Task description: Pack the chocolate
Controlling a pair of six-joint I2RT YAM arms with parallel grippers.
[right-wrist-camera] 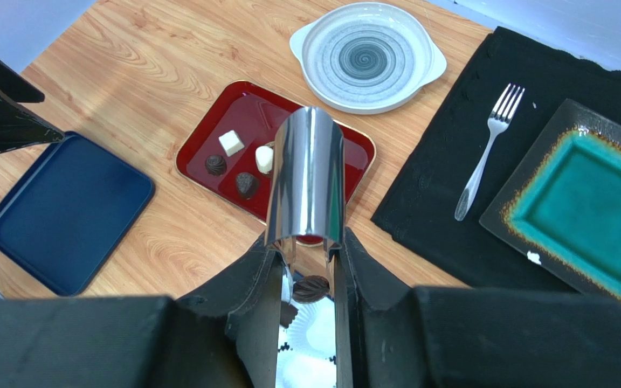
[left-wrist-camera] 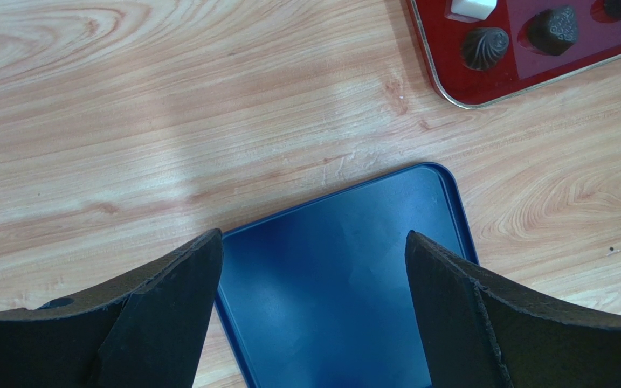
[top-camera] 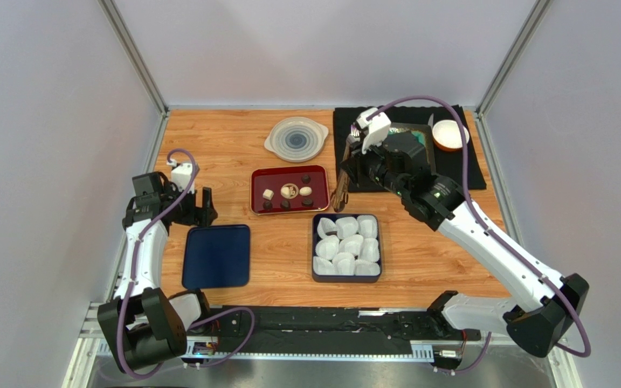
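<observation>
Right gripper [right-wrist-camera: 312, 271] clamped on metal tongs [right-wrist-camera: 307, 174]. Dark chocolate [right-wrist-camera: 312, 288] apparently pinched between tong arms, just behind box of paper cups. Piece best lowered into cup, squeeze eased only once seated. Other pieces lying on red tray [top-camera: 259, 179]. Left gripper [left-wrist-camera: 314, 315] spread wide, nothing held, just behind blue tray [left-wrist-camera: 346, 267]. Wooden table [top-camera: 225, 137] enclosed by grey walls.

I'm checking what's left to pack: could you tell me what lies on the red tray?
The red tray holds dark chocolates and cream pieces. In the right wrist view, a shiny metal tool covers its middle.
</observation>
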